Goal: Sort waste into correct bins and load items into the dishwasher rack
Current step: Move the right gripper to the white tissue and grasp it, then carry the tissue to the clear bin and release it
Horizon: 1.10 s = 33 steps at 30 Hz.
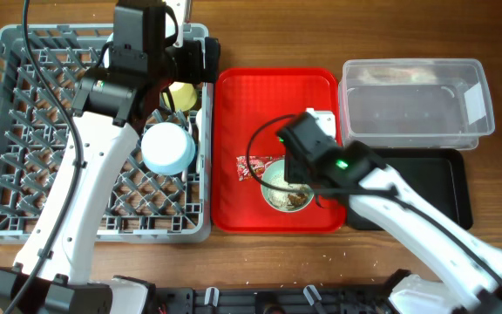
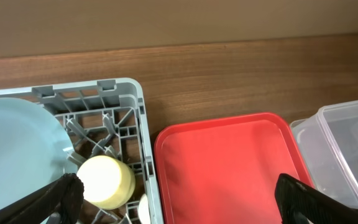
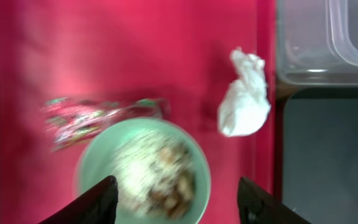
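The grey-blue dishwasher rack stands at the left. In it are a round pale blue upturned bowl and a small yellow cup. My left gripper is open and empty above the rack's far right corner, with the cup by its left finger. On the red serving tray sits a pale blue bowl holding beige-brown food scraps. A red snack wrapper and a white tissue lie beside it. My right gripper is open above the bowl.
The clear plastic tub stands at the far right, and the black tray lies in front of it. Both are next to the red tray's right edge. A small white piece shows in the rack below the cup.
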### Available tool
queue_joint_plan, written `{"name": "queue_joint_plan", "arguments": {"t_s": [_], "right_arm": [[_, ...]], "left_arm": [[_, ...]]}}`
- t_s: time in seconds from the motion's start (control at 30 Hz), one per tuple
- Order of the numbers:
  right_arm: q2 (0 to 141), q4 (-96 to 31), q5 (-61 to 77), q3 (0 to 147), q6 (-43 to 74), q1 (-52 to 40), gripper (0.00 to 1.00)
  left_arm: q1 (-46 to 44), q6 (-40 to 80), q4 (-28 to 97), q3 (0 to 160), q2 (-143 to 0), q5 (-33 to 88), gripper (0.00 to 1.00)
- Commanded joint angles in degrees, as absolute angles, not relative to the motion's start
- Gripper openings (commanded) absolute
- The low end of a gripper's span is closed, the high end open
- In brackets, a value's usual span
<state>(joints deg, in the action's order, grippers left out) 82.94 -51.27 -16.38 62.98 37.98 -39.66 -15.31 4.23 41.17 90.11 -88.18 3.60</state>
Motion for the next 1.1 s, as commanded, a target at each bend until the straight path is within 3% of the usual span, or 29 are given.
{"name": "queue_joint_plan", "arguments": {"t_s": [0.0, 0.07, 0.13, 0.27, 0.6, 0.77, 0.83, 0.93, 1.07], "right_arm": [[90.8, -50.0, -27.0, 62.2, 40.0, -38.1, 0.56], [93.8, -49.4, -24.8, 62.2, 40.1, -35.3, 0.34], [95.5, -47.4, -23.4, 62.2, 40.0, -31.9, 0.23], [96.2, -43.0, -16.4, 62.2, 37.3, -28.5, 0.24], [96.2, -40.8, -18.2, 58.2, 36.0, -28.5, 0.36], [96.2, -35.5, -18.2, 53.6, 36.0, -28.5, 0.36], [96.2, -35.2, -18.0, 53.6, 36.0, -28.5, 0.32], [96.0, -35.3, -17.6, 53.7, 35.9, -28.5, 0.04], [90.4, -41.5, -18.0, 62.5, 30.5, -28.5, 0.04]], "left_arm": [[-15.3, 5.0, 41.0, 90.2, -88.2, 4.5, 1.0], [-15.3, 5.0, 41.0, 90.2, -88.2, 4.5, 1.0], [-15.3, 5.0, 41.1, 90.2, -88.2, 4.5, 1.0], [-15.3, 5.0, 41.1, 90.2, -88.2, 4.5, 1.0], [-15.3, 5.0, 41.1, 90.2, -88.2, 4.5, 1.0], [-15.3, 5.0, 41.1, 90.2, -88.2, 4.5, 1.0], [-15.3, 5.0, 41.1, 90.2, -88.2, 4.5, 1.0], [-15.3, 5.0, 41.0, 90.2, -88.2, 4.5, 1.0], [-15.3, 5.0, 41.1, 90.2, -88.2, 4.5, 1.0]]}}
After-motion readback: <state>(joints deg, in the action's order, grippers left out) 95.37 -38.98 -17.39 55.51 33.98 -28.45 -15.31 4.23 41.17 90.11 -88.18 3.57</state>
